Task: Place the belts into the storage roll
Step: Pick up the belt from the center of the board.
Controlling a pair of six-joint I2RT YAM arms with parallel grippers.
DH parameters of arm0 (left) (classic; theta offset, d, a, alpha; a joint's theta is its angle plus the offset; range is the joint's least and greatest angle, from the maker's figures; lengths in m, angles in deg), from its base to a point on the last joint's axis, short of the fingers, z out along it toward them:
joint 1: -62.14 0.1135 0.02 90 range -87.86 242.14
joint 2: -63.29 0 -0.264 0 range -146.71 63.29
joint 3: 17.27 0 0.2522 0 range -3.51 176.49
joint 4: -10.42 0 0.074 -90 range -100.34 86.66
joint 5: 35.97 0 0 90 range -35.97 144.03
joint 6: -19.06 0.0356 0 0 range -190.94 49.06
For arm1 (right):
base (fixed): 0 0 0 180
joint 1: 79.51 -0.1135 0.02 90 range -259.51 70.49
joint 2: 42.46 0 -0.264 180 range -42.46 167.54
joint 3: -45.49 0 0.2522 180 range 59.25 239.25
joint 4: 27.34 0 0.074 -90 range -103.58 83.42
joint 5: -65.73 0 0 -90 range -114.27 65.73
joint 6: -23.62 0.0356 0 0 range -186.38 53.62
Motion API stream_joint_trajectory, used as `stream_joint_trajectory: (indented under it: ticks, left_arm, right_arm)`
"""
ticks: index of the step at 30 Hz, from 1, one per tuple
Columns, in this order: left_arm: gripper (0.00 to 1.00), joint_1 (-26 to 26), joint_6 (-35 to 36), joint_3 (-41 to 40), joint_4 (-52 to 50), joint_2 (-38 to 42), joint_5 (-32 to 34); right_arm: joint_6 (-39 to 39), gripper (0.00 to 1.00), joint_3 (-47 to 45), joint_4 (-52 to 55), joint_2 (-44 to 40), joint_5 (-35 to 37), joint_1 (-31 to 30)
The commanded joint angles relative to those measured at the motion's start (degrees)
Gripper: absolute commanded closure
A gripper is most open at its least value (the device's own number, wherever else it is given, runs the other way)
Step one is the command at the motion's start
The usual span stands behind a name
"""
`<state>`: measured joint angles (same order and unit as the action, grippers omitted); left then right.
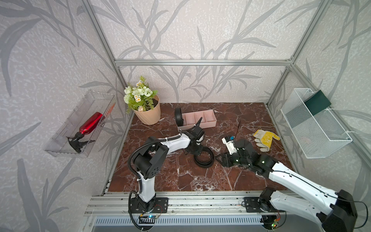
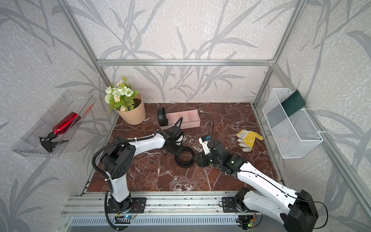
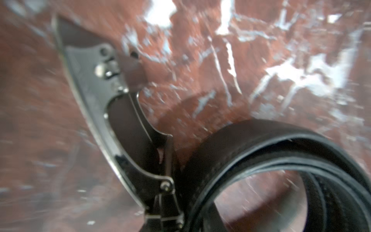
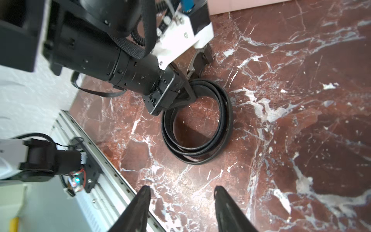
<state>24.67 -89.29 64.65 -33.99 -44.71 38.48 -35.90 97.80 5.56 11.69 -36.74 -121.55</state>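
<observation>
Left gripper: I see my left gripper (image 4: pixel 190 90) down at the rim of the coiled belt (image 1: pixel 204 159) in the middle of the marble table (image 1: pixel 180 176); its jaws are drawn narrow on the belt's rim, near the metal buckle (image 3: pixel 120 124).
Right gripper: my right gripper (image 4: pixel 181 202) hangs just beside that coil, jaws apart with nothing between them, tips pointing at the ring.
Coiled belt: lies flat on the table, well apart from the storage roll (image 1: pixel 199 118).
Second belt: a tight coil (image 2: pixel 162 116) stands on edge at the roll's end nearest the flowerpot (image 2: pixel 132 115); I cannot tell if it sits inside the end compartment or leans against it.
Storage roll: at the back of the table, its other compartments bare.
Work glove (image 1: pixel 265 139): lies by the right side, untouched.
</observation>
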Motion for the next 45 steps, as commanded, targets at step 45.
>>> stream_joint_trajectory:
  ticks: [45]
  left_arm:
    - [1.0,0.31,-96.95,-21.79,84.31,6.14,-30.39]
  right_arm:
    - [-18.71,0.44,-20.05,-44.54,-11.21,-8.7,9.95]
